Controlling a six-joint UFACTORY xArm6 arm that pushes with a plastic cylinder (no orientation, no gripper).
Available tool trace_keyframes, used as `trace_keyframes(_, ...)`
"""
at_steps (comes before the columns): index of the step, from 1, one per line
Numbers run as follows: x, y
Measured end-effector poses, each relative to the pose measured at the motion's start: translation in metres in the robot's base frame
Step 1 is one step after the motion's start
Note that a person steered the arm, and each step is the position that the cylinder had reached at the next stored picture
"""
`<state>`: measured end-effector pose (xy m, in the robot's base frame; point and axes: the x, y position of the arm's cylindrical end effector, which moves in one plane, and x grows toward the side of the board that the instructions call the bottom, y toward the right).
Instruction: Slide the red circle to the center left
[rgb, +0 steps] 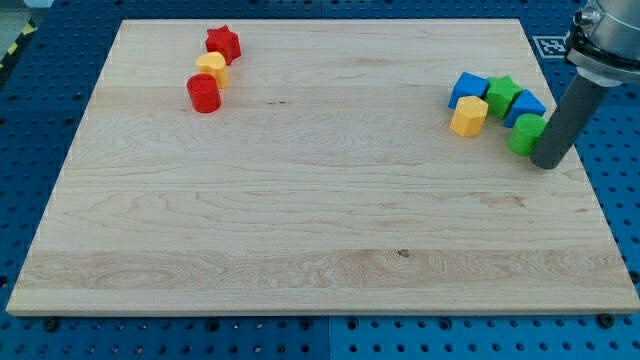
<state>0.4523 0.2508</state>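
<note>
The red circle (203, 93) lies on the wooden board (320, 230) at the view's upper left. A yellow block (212, 67) touches it from above, and a red star (223, 43) sits above that. My tip (546, 163) rests at the view's far right, just right of a green circle (525, 133). The tip is far from the red circle, across the whole board.
A cluster sits at the view's upper right: a blue block (466, 87), a green star (501, 95), another blue block (526, 105) and a yellow hexagon (468, 116). The board's right edge runs close to my tip.
</note>
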Motion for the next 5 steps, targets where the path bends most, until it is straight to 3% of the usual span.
trace_keyframes(1, -0.014, 0.0)
trace_keyframes(2, 0.002, -0.011)
trace_keyframes(3, 0.028, -0.045)
trace_keyframes(4, 0.028, -0.1)
trace_keyframes(5, 0.028, -0.104)
